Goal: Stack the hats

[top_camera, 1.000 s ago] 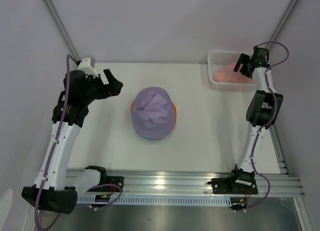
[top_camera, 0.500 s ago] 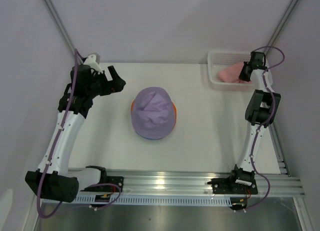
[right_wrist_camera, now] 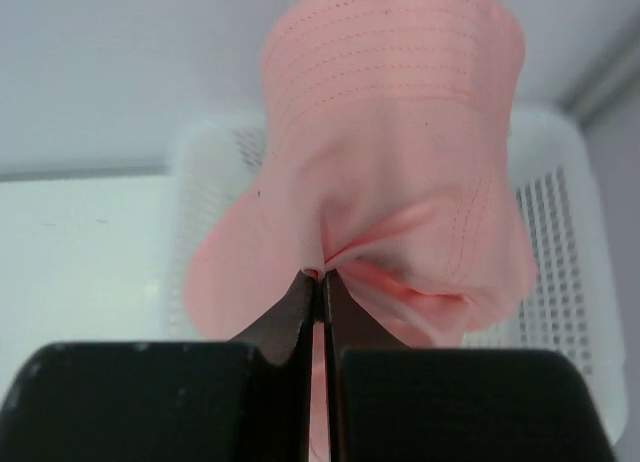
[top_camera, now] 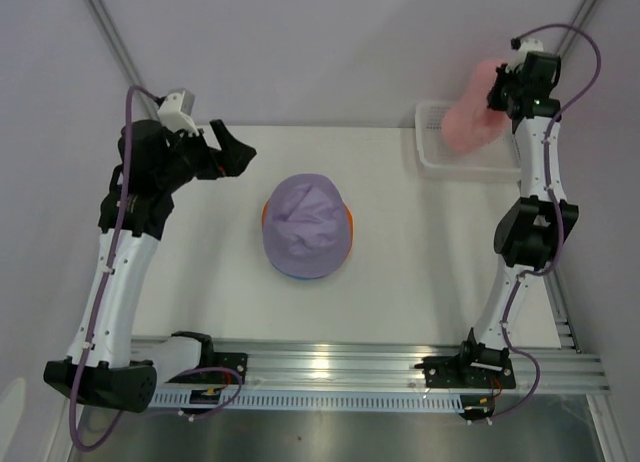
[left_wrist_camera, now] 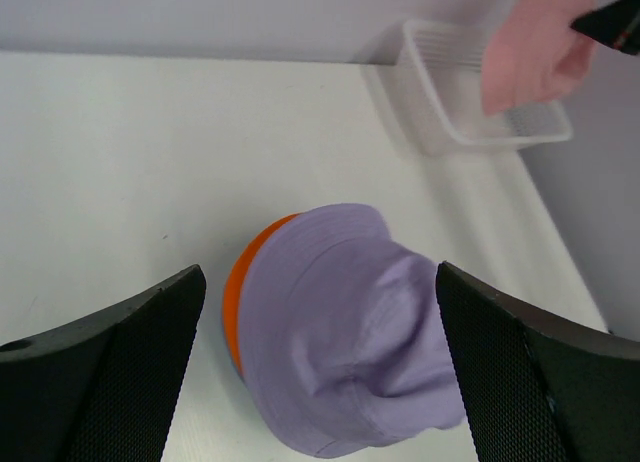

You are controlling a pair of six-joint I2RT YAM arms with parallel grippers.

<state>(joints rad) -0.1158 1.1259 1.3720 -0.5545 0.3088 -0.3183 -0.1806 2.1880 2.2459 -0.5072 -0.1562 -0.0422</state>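
A: Status? Right gripper (right_wrist_camera: 322,282) is clamped shut on a small pinch of the pink hat (right_wrist_camera: 390,172). The hat hangs in the air above the white basket (top_camera: 436,158) at the far right corner.

B: Agreed. Left gripper (top_camera: 234,152) is spread wide with nothing in it, on the left of the worktop (top_camera: 420,252) and facing the stack. The lavender hat (top_camera: 307,225) sits on the orange hat (left_wrist_camera: 238,300) mid-worktop.

A: Main risk, as I judge it: the hold is only a fold of thin fabric at the very fingertips. A quick swing toward the stack could pull it free, and the hat would drop short.

B: Second risk: the hat hangs bunched, with brim and crown collapsed together. Released that way it would likely land crumpled or on its side rather than cupping over the lavender crown.

A: Third: from the wrist view I cannot tell whether the trailing brim is clear of the basket rim. If it catches, the basket could be dragged.

B: Also note the lavender crown is dented and uneven, so a hat placed off-centre may slide off.
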